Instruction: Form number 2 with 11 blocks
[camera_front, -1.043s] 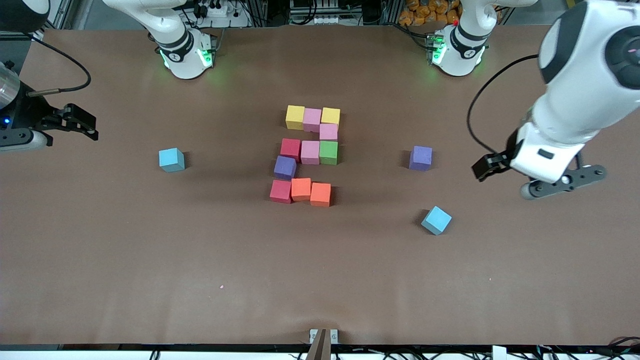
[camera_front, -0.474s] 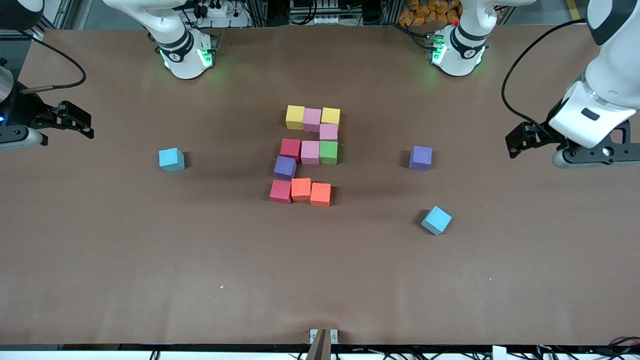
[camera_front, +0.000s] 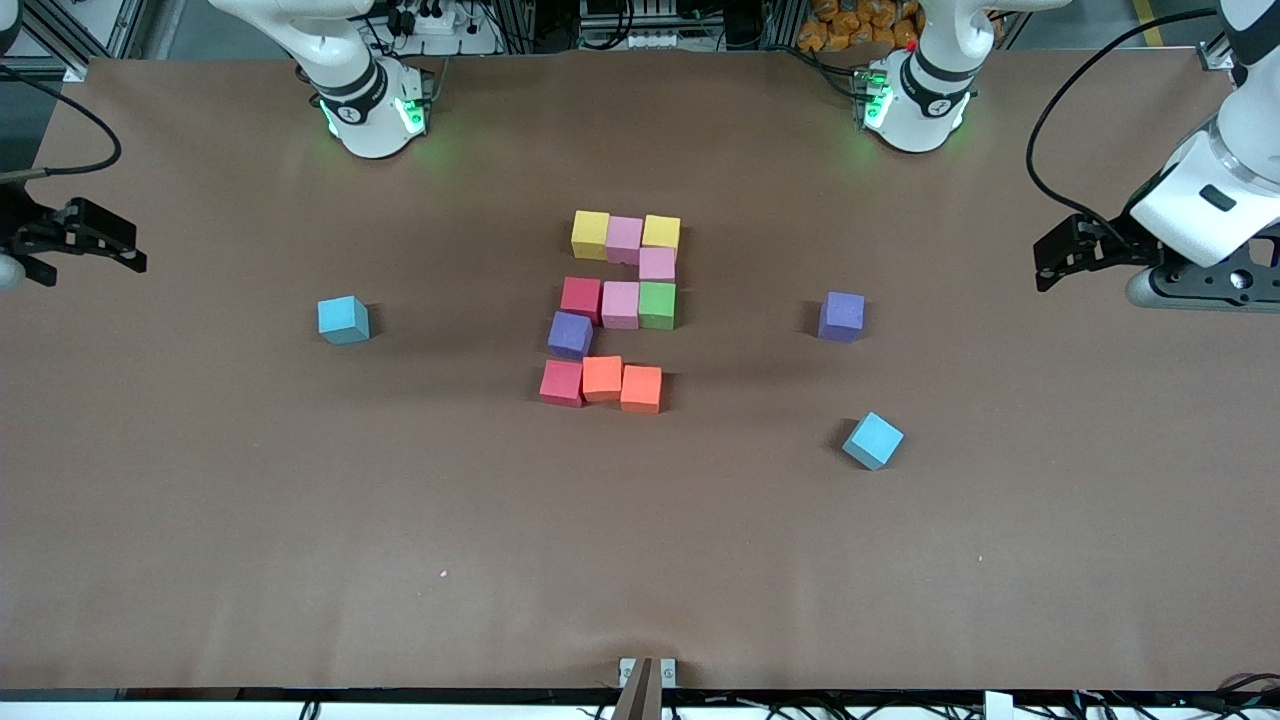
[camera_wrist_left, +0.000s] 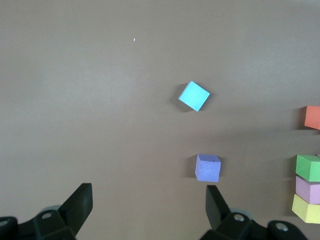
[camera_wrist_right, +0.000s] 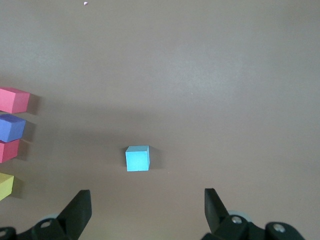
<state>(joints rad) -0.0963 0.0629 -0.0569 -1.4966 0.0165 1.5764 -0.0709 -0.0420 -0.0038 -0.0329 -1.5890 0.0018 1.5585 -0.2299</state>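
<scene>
Eleven small matte foam blocks (camera_front: 620, 305) grouped mid-counter, touching in a 2 shape. Left pincer (camera_front: 1058, 258) and right pincer (camera_front: 95, 240) spread wide, empty, over opposite counter ends.

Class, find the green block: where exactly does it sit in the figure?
In the front view, the green block sits at the middle row's end toward the left arm, touching a pink block beside it and another pink block farther from the camera.
</scene>
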